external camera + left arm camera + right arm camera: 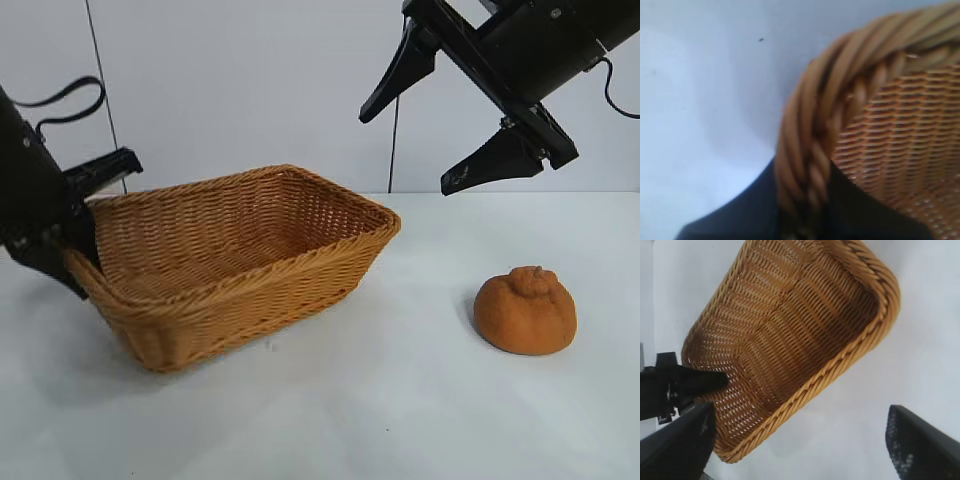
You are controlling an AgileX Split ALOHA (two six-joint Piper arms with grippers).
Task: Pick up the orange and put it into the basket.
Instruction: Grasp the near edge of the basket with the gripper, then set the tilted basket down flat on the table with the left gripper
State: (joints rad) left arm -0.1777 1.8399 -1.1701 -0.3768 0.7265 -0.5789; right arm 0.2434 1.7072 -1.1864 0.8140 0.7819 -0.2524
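Left tool (75, 235): down at the basket's left end, and it looks clamped on the braided rim there. 1 finger sits inside the basket wall, the other outside; the left wrist view shows the rim running right between the 2 dark fingers.
Basket (300, 265): golden-brown wicker, sitting on the white surface (350, 420) at left-center. Its left end looks a bit lifted off the surface, so the whole thing sits slightly tilted. Nothing inside it as far as I can see.
Basket from the right wrist view (880, 315): you look straight down into the weave, with the left tool's finger poking over the far rim.
Orange (526, 310): on the surface off to the right, well apart from the basket, knob side up. Nobody's touching it.
Right tool (415, 150): hanging up high, above the gap between basket and orange, angled down toward the basket. Its 2 fingers are spread wide apart with nothing between them.
Background: plain pale wall, a thin cable hanging down behind the right arm.
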